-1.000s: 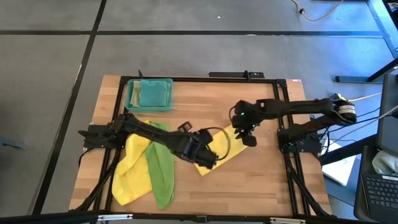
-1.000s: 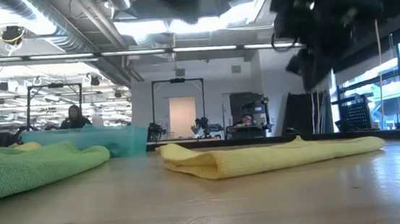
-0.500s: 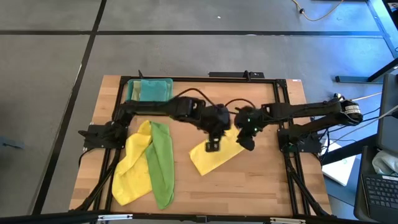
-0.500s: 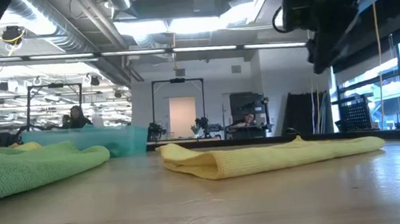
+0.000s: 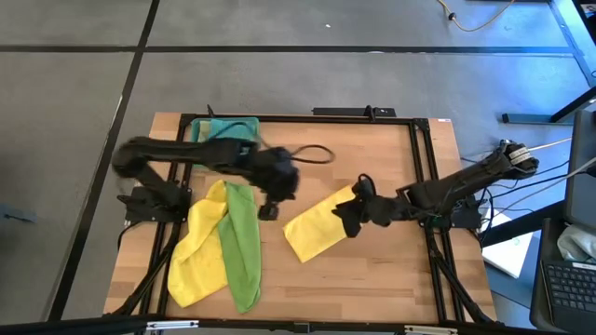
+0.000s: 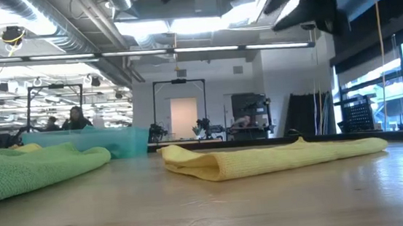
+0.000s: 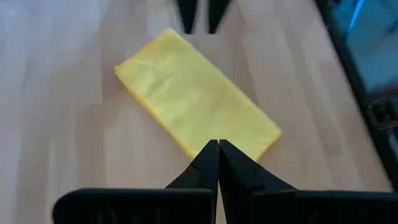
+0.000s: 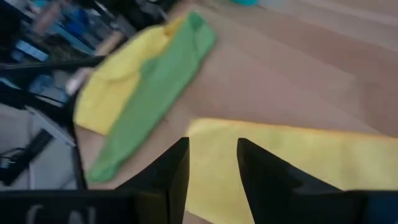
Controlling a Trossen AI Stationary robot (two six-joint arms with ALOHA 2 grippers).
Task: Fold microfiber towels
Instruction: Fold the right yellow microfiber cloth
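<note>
A folded yellow towel (image 5: 319, 226) lies flat as a long rectangle near the middle of the wooden surface (image 5: 391, 279), slanting from about 7 o'clock up toward 1 o'clock. The left tool (image 5: 270, 207) hangs above the bare wood at the towel's 9 o'clock side, between it and the other cloths; its two fingers (image 7: 218, 163) are pressed together with nothing between them. The right tool (image 5: 346, 216) sits over the towel's 2 o'clock end; its fingers (image 8: 176, 163) stand partly apart, and the towel lying below shows between them in the right wrist view.

Toward 8 o'clock on the surface, a second yellow towel (image 5: 192, 254) and a bright green towel (image 5: 242, 249) lie unfolded side by side, the green one overlapping the yellow one's edge. At the 11 o'clock corner, a translucent teal tray (image 5: 198, 145) holds a folded teal towel (image 5: 232, 140).

From table height, the folded yellow towel shows as a low, even stack.
</note>
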